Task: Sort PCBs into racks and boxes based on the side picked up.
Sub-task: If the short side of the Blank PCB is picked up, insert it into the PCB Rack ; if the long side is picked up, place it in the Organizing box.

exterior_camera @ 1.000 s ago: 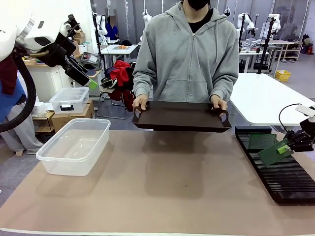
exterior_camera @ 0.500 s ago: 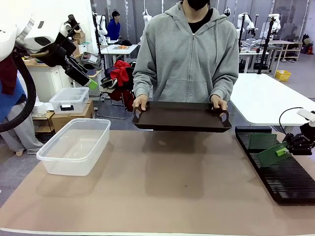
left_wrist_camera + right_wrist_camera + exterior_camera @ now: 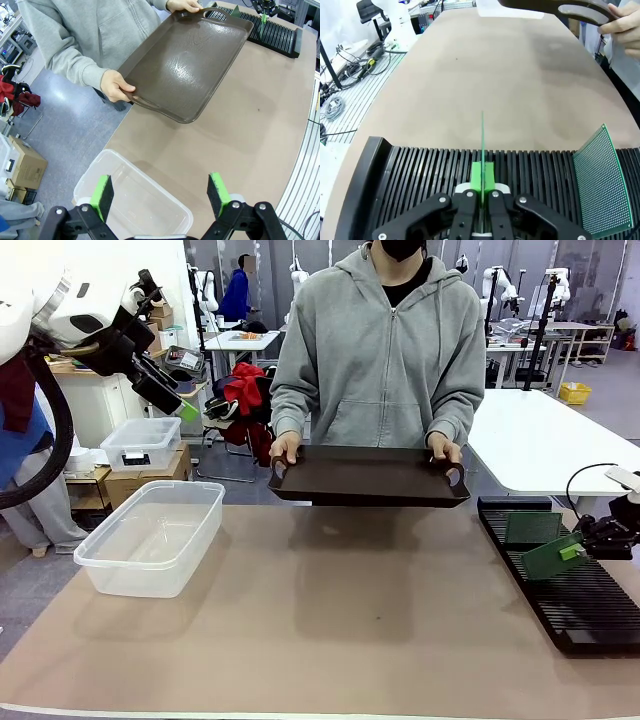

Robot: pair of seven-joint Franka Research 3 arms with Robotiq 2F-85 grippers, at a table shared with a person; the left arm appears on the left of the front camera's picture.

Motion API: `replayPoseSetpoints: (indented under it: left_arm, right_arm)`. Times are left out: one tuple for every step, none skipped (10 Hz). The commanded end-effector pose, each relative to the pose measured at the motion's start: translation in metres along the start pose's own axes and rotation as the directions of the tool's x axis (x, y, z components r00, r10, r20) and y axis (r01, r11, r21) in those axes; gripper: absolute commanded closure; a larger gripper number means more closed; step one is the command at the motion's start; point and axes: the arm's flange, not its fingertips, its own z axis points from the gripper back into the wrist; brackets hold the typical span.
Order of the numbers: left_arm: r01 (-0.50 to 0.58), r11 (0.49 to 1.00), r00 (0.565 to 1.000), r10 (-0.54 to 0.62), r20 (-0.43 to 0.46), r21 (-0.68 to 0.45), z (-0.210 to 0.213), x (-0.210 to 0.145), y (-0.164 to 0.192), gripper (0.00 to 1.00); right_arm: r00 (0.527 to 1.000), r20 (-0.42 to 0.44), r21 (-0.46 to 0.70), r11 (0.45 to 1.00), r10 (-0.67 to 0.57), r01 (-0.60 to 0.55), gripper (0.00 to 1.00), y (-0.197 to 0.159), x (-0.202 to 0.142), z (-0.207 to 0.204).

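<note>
My right gripper is shut on a green PCB, held upright and tilted low over the black slotted rack at the right. In the right wrist view this PCB shows edge-on between the shut fingers of my right gripper, its lower edge down among the slots of the rack. Another PCB stands in the rack's far end. The clear box sits at the left. My left gripper hangs open and high above the box.
Across the table a person holds a dark brown tray by its handles above the far edge. A smaller lidded clear container rests on cartons beyond the table's left. Bare tan tabletop spreads between box and rack.
My right gripper has sunk a little with the PCB, bringing it lower onto the rack. The left arm and the person's tray have stayed where they were.
</note>
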Motion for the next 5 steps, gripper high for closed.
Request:
replayPoseSetpoints:
  left_arm:
    - [0.000,1.000,1.000,0.000,-0.004,-0.005,-0.0005,-0.0013,-0.0006,0.00]
    - [0.000,1.000,1.000,0.000,-0.004,-0.005,-0.0005,-0.0013,-0.0006,0.00]
    - [0.000,1.000,1.000,0.000,-0.004,-0.005,-0.0005,-0.0013,-0.0006,0.00]
    - [0.000,1.000,1.000,0.000,-0.004,-0.005,-0.0005,-0.0013,-0.0006,0.00]
    - [0.000,1.000,1.000,0.000,-0.004,-0.005,-0.0005,-0.0013,-0.0006,0.00]
  right_arm:
    - [0.999,-0.052,-0.001,1.000,-0.007,0.007,0.98,-0.0021,-0.0110,0.0044]
    - [0.997,-0.080,0.018,1.000,-0.018,0.020,0.98,0.0002,-0.0149,0.0036]
    - [0.995,-0.100,0.024,0.999,-0.025,0.028,0.90,0.0007,-0.0165,0.0050]
    - [0.993,-0.111,0.029,0.999,-0.025,0.028,0.78,0.0009,-0.0171,0.0048]
    - [0.993,-0.116,0.031,0.999,-0.018,0.021,0.70,0.0018,-0.0164,0.0052]
